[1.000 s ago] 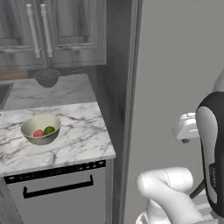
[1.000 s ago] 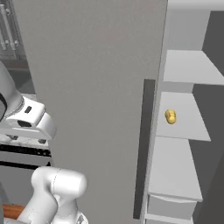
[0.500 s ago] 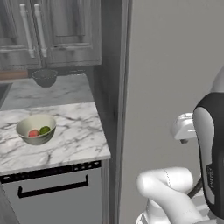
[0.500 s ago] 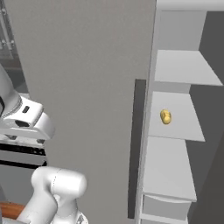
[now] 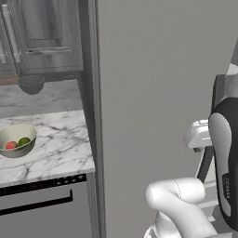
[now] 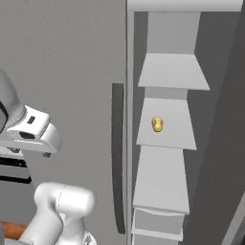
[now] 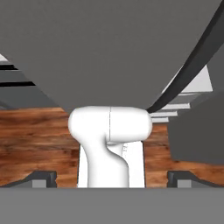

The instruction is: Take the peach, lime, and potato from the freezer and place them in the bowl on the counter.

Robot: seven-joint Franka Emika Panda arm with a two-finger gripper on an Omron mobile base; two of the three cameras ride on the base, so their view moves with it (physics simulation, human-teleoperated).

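Marble surface [image 5: 56,148] carries the bowl [image 5: 16,139] holding peach [image 5: 11,145] and lime [image 5: 23,141]. Freezer [image 6: 165,119] shelf bears the potato [image 6: 157,124], lying on its side. Hand [image 7: 112,180] fully open, empty.

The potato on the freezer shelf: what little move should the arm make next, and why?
Probably reach the open gripper toward the potato, alone on a white shelf of the freezer. The bowl already holds the peach and lime, so it's the last one.

A home kitchen: marble counter [image 5: 56,148] under wood-grain cabinets [image 5: 42,37], tall grey freezer [image 5: 153,93] with white shelves [image 6: 167,129], wooden floor [image 7: 35,144].
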